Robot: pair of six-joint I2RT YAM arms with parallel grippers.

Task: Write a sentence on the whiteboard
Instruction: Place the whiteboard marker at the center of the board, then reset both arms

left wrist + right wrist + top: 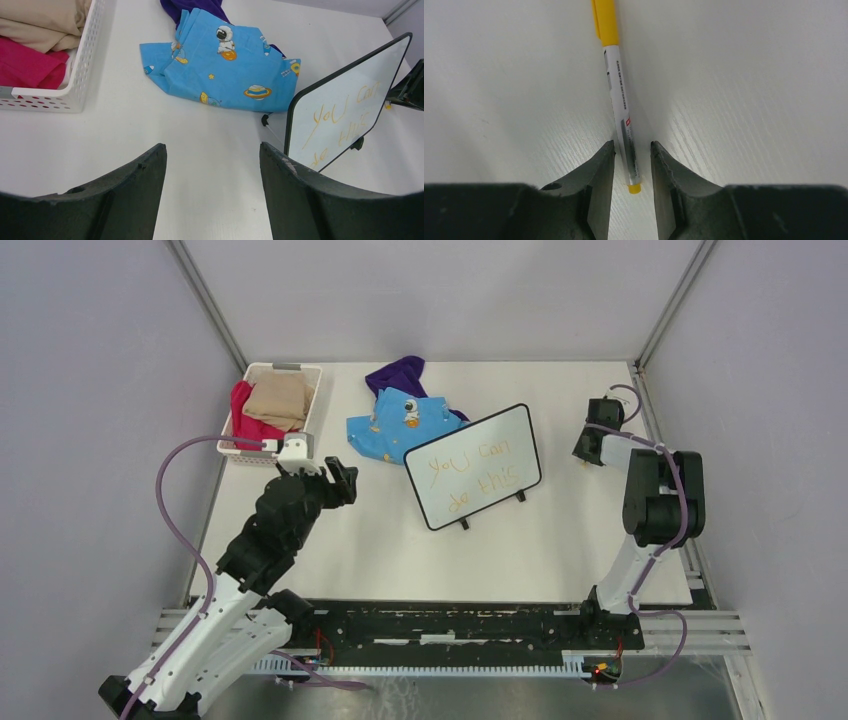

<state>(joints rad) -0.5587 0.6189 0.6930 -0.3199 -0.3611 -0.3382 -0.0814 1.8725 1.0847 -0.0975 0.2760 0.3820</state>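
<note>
The whiteboard stands tilted on its black feet at mid-table, and the left wrist view catches it from the side. The sentence "you can do this" runs across it in two orange-yellow lines. My right gripper points down at the table's far right, beyond the board. It is open, and a yellow-capped marker lies flat on the table between its fingers with a gap on each side. My left gripper hovers left of the board, open and holding nothing.
A white basket with beige and pink clothes sits at the back left. A blue space-print cloth lies over a purple cloth just behind the board. Grey walls enclose the table on three sides.
</note>
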